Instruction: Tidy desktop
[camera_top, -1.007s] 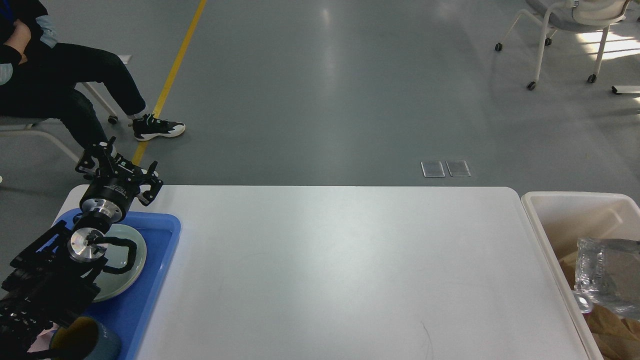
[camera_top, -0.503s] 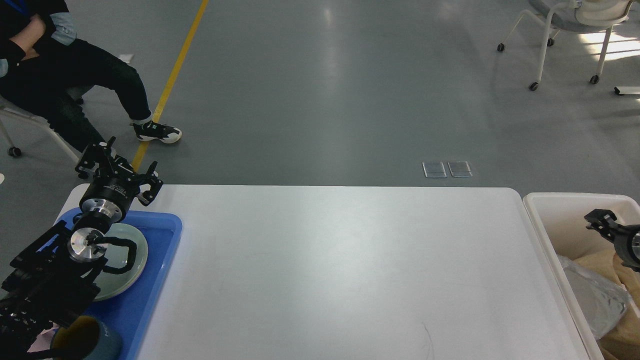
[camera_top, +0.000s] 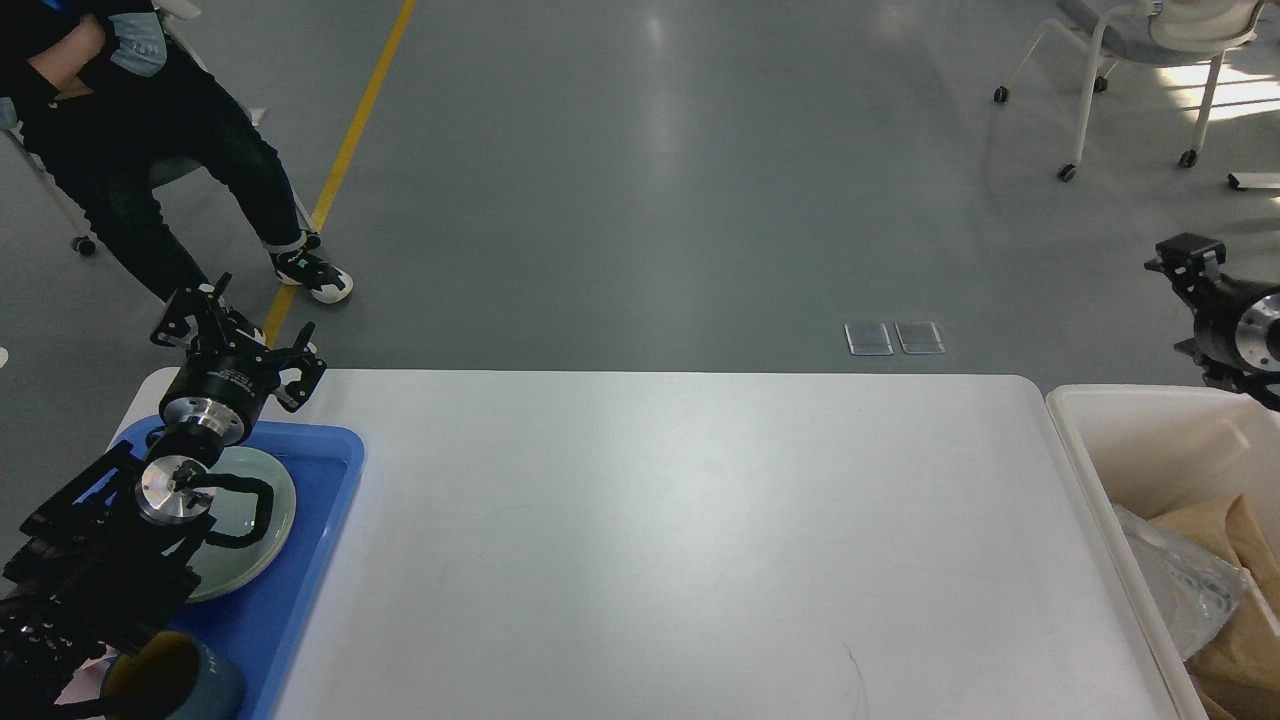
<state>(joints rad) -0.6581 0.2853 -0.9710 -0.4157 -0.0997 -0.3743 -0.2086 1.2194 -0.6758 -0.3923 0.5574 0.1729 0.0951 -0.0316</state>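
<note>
The worktop (camera_top: 680, 540) fills the middle of the view, white and flat, with nothing loose on its open part. It looks heavy, stiff and smooth; it is not a thing to grasp, only to clear. On its left edge lies a blue tray (camera_top: 300, 590) with a plate (camera_top: 255, 545) and a cup (camera_top: 175, 685); these seem fragile and slippery, best taken by the rim. A bin (camera_top: 1120, 440) stands just beside the right edge. The left gripper (camera_top: 235, 335) hovers at the far left corner, its fingers spread and empty. The right gripper (camera_top: 1200, 275) is above the bin; whether its fingers are released I cannot tell.
</note>
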